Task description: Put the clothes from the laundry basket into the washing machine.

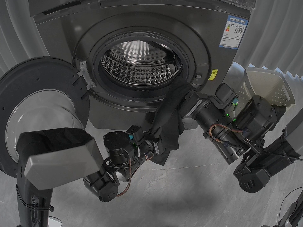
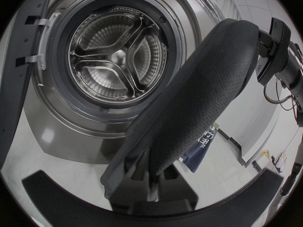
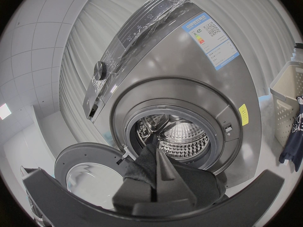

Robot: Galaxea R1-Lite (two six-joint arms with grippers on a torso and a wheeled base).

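Both grippers are pinching the black garment, its long axis running from the left gripper at the head view's lower centre up to the right gripper, which is sitting nearer the drum opening lying up-left of it.

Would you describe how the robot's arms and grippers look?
Both are black cylindrical segments with orange-brown cables and teal wrist connectors. The left arm has a grey angular cover; the right arm a white label strip and green lights. The left gripper and right gripper have dark wedge fingers.
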